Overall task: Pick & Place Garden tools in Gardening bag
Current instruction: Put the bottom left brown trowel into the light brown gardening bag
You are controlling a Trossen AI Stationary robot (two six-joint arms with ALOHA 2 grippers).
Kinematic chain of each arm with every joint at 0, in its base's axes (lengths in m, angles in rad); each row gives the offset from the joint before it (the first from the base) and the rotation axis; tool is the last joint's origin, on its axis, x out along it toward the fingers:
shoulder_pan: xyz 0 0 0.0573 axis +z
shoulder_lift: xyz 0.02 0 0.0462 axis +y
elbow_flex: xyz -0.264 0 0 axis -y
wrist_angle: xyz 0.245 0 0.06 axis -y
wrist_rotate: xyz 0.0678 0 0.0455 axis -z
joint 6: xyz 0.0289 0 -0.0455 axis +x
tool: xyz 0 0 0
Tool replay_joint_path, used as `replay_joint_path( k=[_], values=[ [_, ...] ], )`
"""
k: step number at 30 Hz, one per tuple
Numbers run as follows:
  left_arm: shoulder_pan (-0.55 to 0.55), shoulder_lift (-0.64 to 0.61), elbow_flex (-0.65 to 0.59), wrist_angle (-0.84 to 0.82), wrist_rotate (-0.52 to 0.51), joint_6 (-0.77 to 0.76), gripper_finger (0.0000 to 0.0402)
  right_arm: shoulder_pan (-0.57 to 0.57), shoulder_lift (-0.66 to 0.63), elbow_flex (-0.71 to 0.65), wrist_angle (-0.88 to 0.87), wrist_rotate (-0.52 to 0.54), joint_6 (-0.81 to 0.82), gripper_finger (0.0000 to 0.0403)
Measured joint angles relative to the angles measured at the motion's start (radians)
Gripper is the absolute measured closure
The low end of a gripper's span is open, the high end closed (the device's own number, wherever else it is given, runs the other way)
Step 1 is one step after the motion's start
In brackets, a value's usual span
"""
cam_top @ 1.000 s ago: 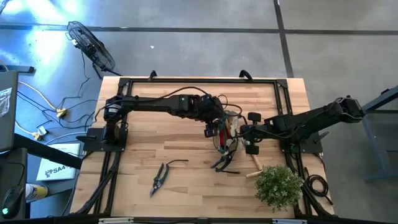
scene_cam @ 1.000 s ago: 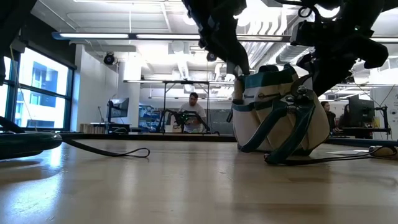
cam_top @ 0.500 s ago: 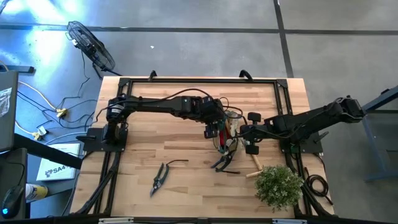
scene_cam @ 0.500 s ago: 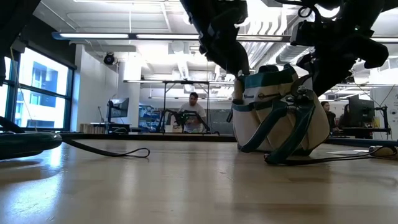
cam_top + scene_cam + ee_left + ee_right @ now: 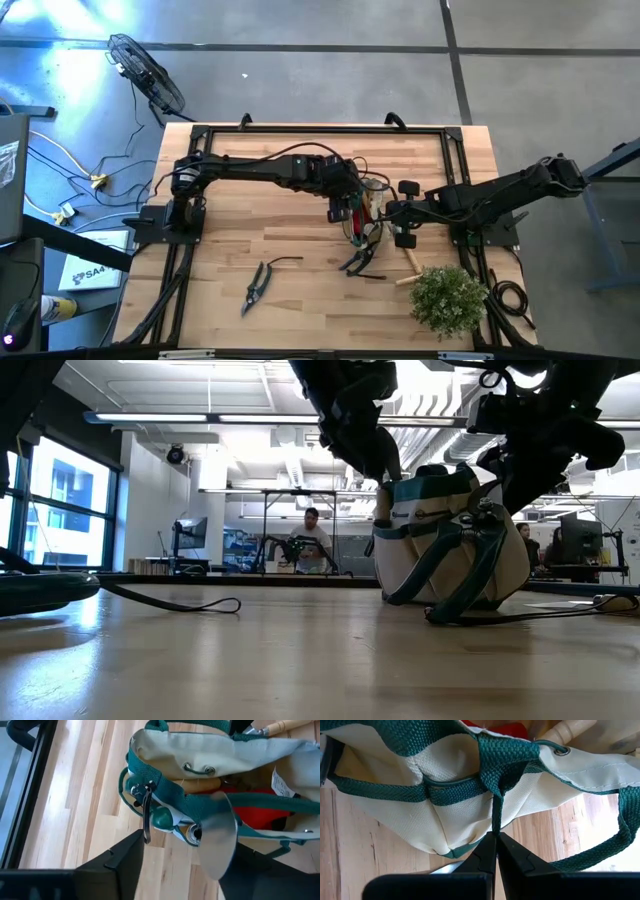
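Gardening bag [image 5: 368, 215] stands upright mid-table; white label [image 5: 278, 781] inside, print unreadable. Left gripper [image 5: 181, 851] above its rim, fingers spread, the blade of a second pair of shears between them. Right gripper [image 5: 496, 851] pinched closed on the bag's green strap [image 5: 496, 802]. Shears [image 5: 256, 284] lie well left.

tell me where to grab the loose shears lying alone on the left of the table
Grip the shears across the two handles near the pivot, coming straight down from above. They lie flat on the bare wood with clear space around, so a top-down pinch likely fits best. The left gripper is at the bag; the right gripper is shut on its strap.
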Motion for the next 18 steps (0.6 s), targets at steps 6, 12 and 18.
replay_joint_path(
  k=[6,12,18],
  values=[
    [0.0,0.0,0.0,-0.019,0.004,0.014,0.0266,0.0,0.0,0.0,0.001,0.0,0.0,0.0399],
    [0.0,0.0,0.0,-0.018,0.004,0.02,0.0352,0.0,0.0,0.0,0.003,0.0,0.003,0.0399],
    [0.0,0.006,0.0,-0.012,0.057,0.06,0.0393,0.0,0.0,0.0,0.003,0.0,0.003,0.0399]
  ],
)
